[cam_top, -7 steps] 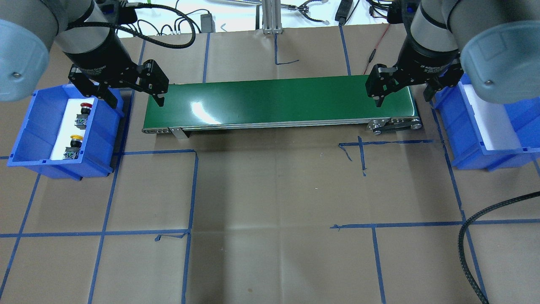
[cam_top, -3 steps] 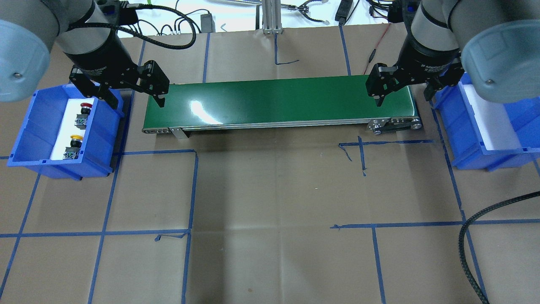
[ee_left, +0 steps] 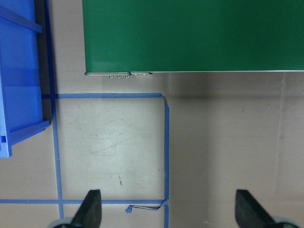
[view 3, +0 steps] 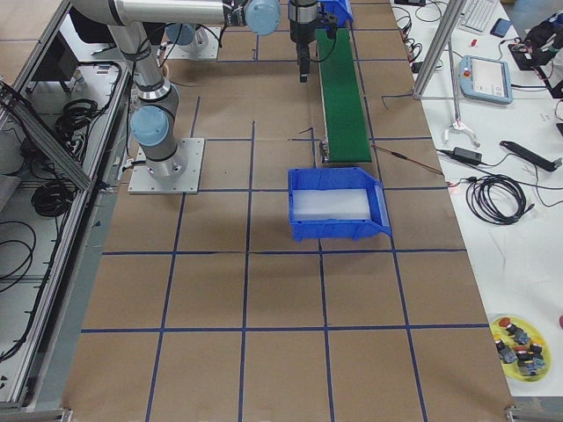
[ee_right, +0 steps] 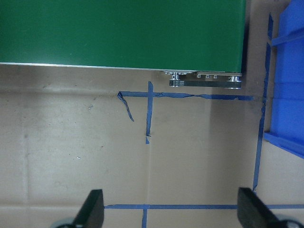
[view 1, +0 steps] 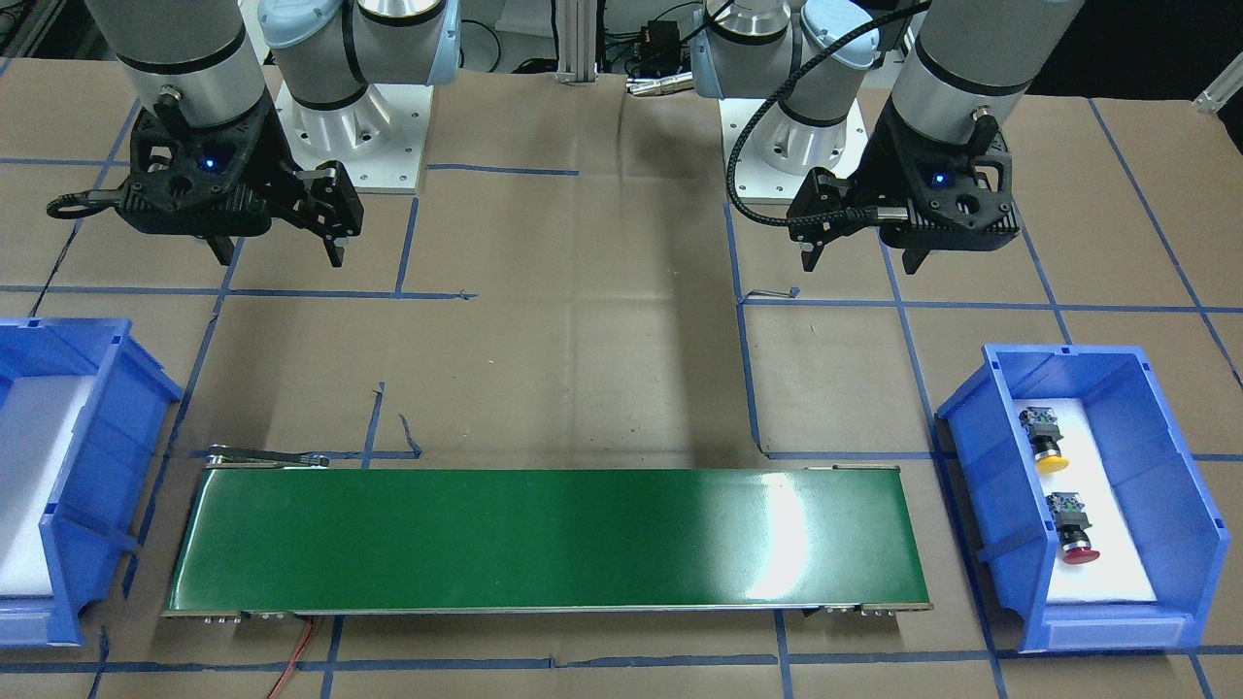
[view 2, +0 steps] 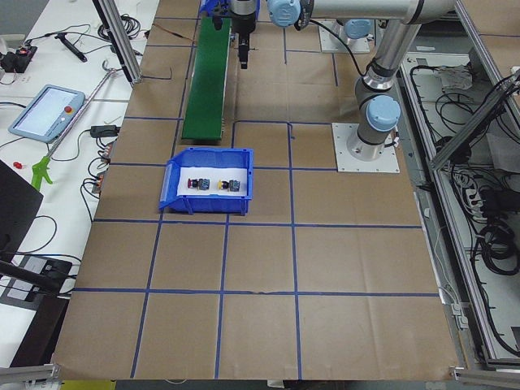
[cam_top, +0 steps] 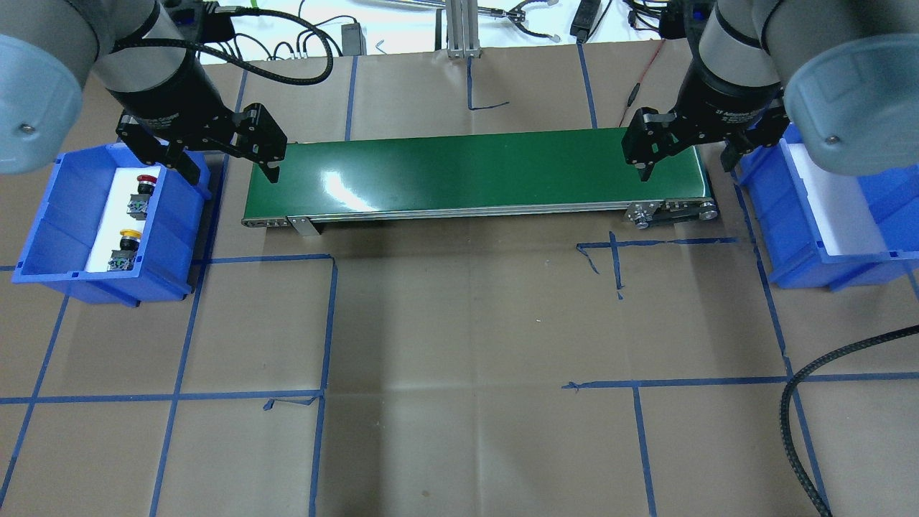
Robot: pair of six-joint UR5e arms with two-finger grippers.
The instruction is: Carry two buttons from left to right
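The red-capped button [cam_top: 144, 183] and the yellow-capped button [cam_top: 127, 239] lie on white foam in the left blue bin [cam_top: 43, 222]. Both also show in the front view, the red button [view 1: 1074, 532] and the yellow button [view 1: 1045, 445]. My left gripper [cam_top: 233, 177] is open and empty, hovering high over the paper beside the conveyor's left part. In the left wrist view its fingers [ee_left: 91, 209] stand wide apart over bare paper. My right gripper [cam_top: 686, 171] is open and empty above the paper beside the conveyor's right end. The right wrist view also shows it [ee_right: 172, 209].
A green conveyor belt [cam_top: 474, 172] runs between the two bins. The right blue bin [cam_top: 790, 237] holds only a white foam pad. Blue tape lines cross the brown paper table. A black cable [cam_top: 804, 402] loops at the front right.
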